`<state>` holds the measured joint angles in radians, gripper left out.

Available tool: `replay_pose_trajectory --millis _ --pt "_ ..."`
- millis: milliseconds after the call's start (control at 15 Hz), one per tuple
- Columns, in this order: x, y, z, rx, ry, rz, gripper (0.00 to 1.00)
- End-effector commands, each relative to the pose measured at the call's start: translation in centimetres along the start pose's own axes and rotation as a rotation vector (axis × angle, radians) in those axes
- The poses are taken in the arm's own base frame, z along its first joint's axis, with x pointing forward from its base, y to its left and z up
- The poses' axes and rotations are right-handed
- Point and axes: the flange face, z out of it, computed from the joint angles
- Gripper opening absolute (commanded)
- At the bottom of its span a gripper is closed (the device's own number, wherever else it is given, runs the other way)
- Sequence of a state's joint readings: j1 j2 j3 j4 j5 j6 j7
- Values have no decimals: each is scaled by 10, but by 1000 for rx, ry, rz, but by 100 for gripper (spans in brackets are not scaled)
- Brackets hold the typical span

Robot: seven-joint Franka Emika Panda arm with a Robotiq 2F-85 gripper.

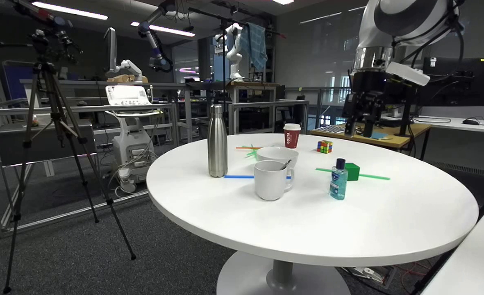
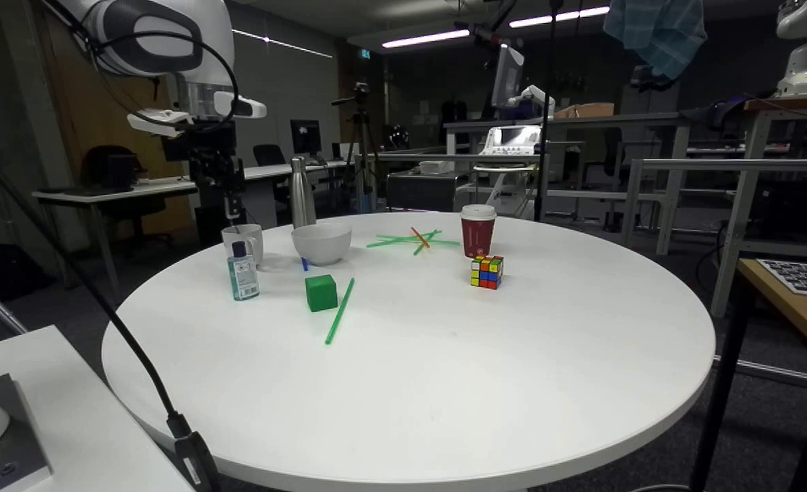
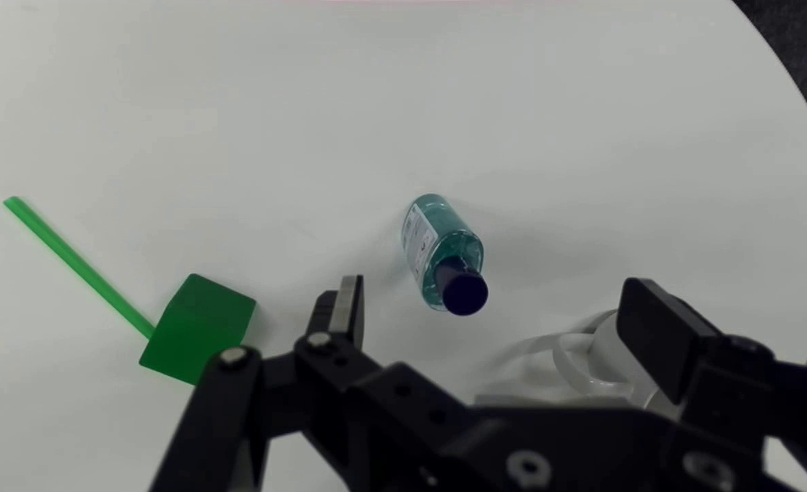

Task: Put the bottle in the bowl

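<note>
Presumably at the pre-grasp step, the black two-fingered pincer (image 3: 499, 314) hung spread and empty above the round white surface (image 2: 444, 396), needing next to descend around the translucent teal plastic bottle (image 3: 443, 251), which stood upright, dark-capped, apart from the round white bowl (image 2: 322, 246).

Below the gripper (image 3: 502, 316) and to its left in the wrist view, here's the green block (image 3: 198, 324) with a green straw (image 3: 78, 266) just beside it, while well apart from the gripper sit a silver flask (image 1: 217, 143), a red cup (image 2: 477, 236) and a Rubik's cube (image 2: 487, 272)!
</note>
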<state>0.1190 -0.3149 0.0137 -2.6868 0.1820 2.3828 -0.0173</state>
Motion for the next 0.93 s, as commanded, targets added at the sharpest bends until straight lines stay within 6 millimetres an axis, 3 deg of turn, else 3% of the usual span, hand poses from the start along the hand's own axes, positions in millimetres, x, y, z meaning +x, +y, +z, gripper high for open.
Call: replay_pose_trajectory --millis 0,867 --pt "23 -5 14 3 -6 -31 100" --pt "46 -4 44 3 -52 -59 100"
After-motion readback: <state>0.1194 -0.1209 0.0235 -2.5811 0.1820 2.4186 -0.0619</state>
